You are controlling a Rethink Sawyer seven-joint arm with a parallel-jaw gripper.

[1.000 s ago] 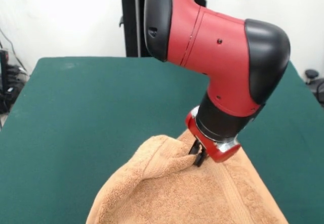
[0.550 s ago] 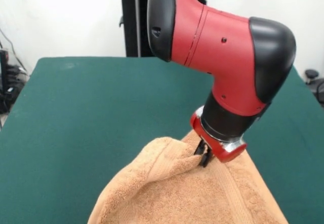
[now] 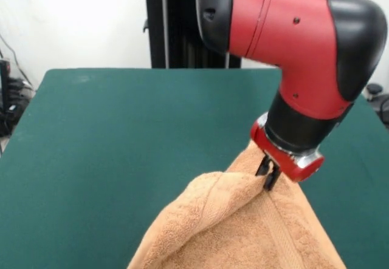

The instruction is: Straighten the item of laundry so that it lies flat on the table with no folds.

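Item: peach terry towel [image 3: 243, 232], looped pile, flat woven band, bunched in a ridged peak at the near edge of the dark green felt worktop [image 3: 121, 135]. We record the black hand [image 3: 267, 175] apparently pinching its top fold. Since the earlier frame, arm and peak have shifted rightward.

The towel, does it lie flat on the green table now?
No, the towel is pinched by the gripper and lifted into a folded peak above the table.

Bare table [image 3: 121, 135] lies open left of the bunched towel [image 3: 243, 232]; the arm [image 3: 304, 56] crowds the right side.
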